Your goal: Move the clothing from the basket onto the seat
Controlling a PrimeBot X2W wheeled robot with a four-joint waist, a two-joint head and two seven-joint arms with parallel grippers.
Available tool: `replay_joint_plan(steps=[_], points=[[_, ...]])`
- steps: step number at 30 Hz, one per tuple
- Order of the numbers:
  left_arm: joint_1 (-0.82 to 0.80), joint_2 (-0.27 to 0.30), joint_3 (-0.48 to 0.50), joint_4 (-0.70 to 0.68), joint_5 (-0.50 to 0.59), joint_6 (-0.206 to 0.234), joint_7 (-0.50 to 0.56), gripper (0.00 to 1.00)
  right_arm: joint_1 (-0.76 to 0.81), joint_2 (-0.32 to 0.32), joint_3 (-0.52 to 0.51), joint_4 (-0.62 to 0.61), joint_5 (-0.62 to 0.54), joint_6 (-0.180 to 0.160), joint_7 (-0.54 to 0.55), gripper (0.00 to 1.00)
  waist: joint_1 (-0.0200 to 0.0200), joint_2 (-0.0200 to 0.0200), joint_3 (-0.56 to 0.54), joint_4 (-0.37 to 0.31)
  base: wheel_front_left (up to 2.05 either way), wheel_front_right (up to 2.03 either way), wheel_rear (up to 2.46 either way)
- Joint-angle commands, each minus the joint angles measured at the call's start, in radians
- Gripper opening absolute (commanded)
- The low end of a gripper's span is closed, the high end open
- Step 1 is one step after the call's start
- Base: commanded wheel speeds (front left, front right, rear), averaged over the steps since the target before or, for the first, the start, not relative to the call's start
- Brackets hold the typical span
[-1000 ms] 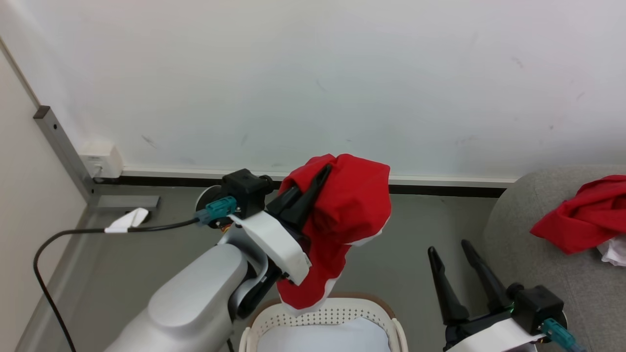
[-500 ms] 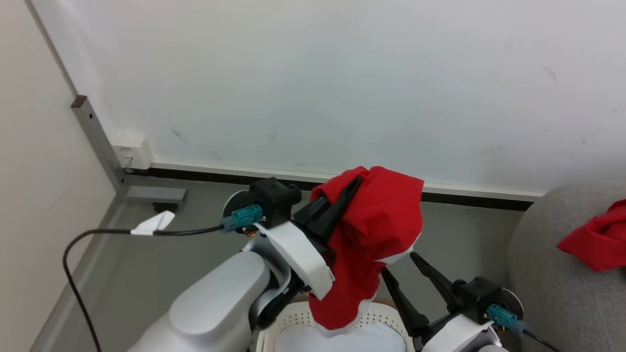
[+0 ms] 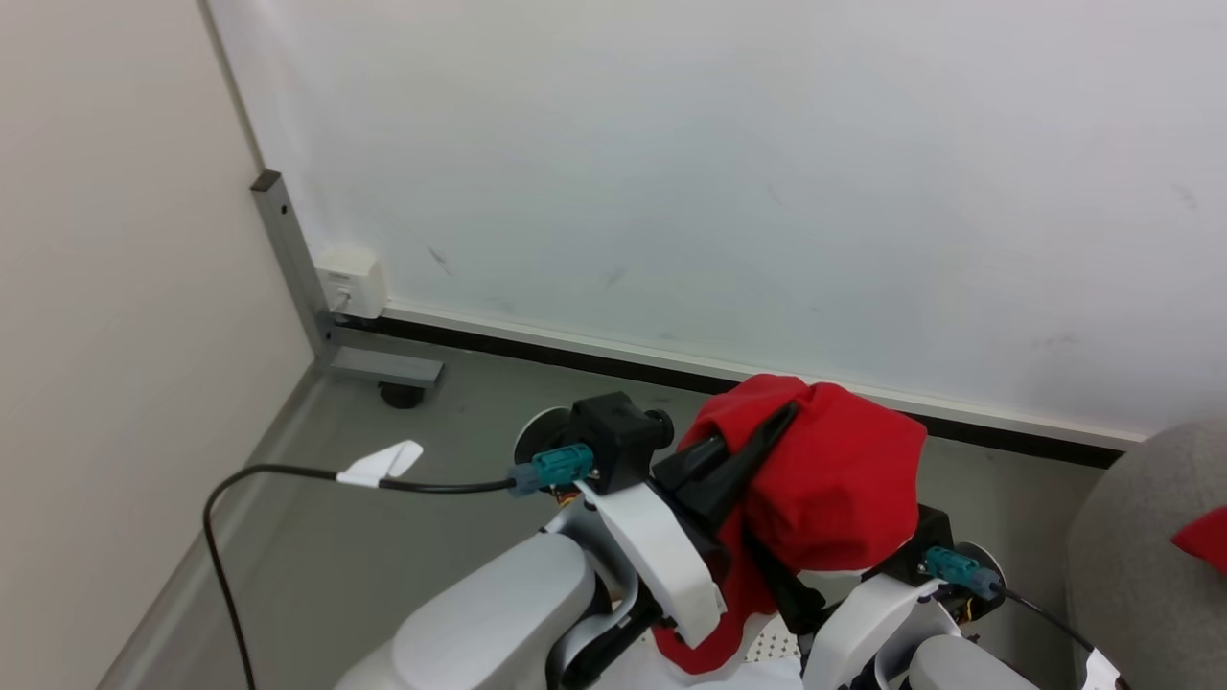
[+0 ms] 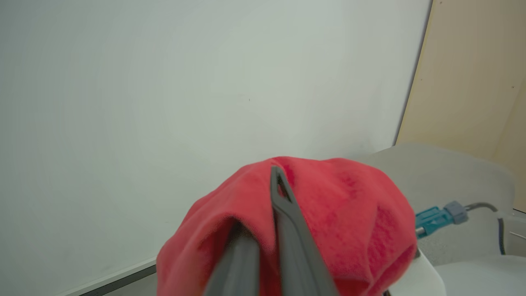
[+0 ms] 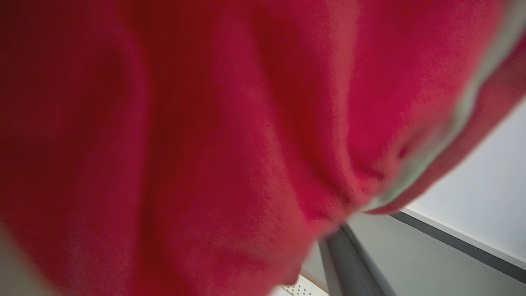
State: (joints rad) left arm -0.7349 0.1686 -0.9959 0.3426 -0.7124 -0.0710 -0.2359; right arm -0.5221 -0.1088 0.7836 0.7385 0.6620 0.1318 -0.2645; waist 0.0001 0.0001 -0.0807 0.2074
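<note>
Beneath the clothing (image 3: 834, 479), basket (image 5: 296, 289) barely visible

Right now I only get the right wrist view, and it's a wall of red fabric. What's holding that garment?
Observer: The left gripper is shut on the red garment, which drapes over it.
Operator: And my own one?
Observer: The right gripper is open, tucked under that hanging garment.
Operator: Where's the seat?
Observer: The grey seat is at the head view's right edge, with another red garment lying on it.
</note>
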Motion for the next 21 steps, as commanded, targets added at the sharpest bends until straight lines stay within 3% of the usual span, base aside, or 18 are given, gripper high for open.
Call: replay_joint_plan(steps=[1,2,4,18,19,21], points=[[0.013,-0.001,-0.002,-0.004,-0.001,-0.002,0.003,0.0,-0.008,-0.001,0.004,0.001,0.009,-0.002,0.0,1.0,-0.0001,-0.0001,-0.003,0.012,0.0,0.0,0.0],[0.015,-0.002,-0.003,-0.005,-0.005,-0.002,0.004,0.0,-0.011,0.001,0.01,-0.001,0.019,-0.002,0.0,0.72,-0.0001,-0.0001,-0.004,0.016,0.0,0.0,0.0],[0.019,0.0,-0.003,-0.004,-0.011,-0.002,0.005,0.0,-0.014,0.002,0.024,-0.012,0.036,-0.002,0.0,0.0,-0.0001,-0.0001,-0.004,0.022,0.0,0.0,0.0],[0.03,0.035,0.022,0.024,-0.027,0.016,-0.006,0.0,0.03,-0.031,-0.014,-0.124,0.04,-0.002,0.0,0.0,-0.0001,-0.0001,0.006,0.008,0.0,0.0,0.0],[0.034,0.038,0.024,0.026,-0.026,0.017,-0.007,0.2,0.035,-0.033,-0.027,-0.135,0.034,-0.002,0.0,0.0,-0.0001,-0.0001,0.007,0.005,0.0,0.0,0.0],[0.045,0.044,0.025,0.027,-0.034,0.013,-0.009,1.0,0.044,-0.036,-0.056,-0.157,0.025,-0.002,0.0,0.0,-0.0001,-0.0001,0.009,-0.004,0.0,0.0,0.0]])
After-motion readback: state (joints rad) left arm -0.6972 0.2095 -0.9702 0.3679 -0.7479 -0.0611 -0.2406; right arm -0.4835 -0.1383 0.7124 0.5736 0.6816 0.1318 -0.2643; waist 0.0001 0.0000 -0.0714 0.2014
